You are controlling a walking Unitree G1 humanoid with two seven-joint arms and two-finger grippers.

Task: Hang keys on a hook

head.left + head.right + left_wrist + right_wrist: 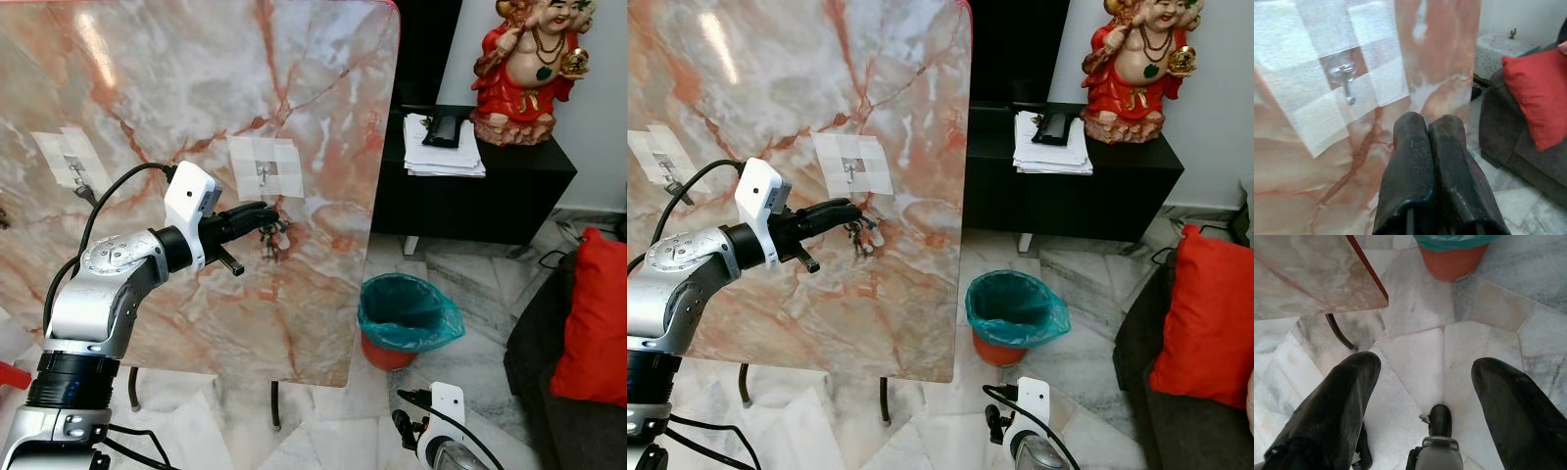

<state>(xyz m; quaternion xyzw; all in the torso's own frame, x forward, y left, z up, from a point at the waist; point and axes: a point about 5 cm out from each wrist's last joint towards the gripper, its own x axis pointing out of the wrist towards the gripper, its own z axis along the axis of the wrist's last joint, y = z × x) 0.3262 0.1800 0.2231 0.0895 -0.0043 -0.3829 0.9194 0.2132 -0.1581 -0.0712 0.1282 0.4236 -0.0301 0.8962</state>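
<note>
A small metal hook point(263, 176) sits on a white tape patch on the upright marble board point(147, 88). My left gripper point(266, 215) is raised in front of the board, just below and right of the hook, shut on a bunch of keys point(273, 239) that dangles from its fingertips point(1425, 127). In the left wrist view the hook point(1345, 81) stands a little way ahead of the closed fingers. My right gripper point(1425, 377) hangs low over the floor, open and holding nothing.
A second taped hook point(76, 168) is on the board's left side. An orange bin with a teal bag point(407, 318) stands right of the board. Behind are a black cabinet point(490, 201) with papers point(443, 147) and a red statue point(529, 69). A red cushion point(593, 313) lies on a sofa.
</note>
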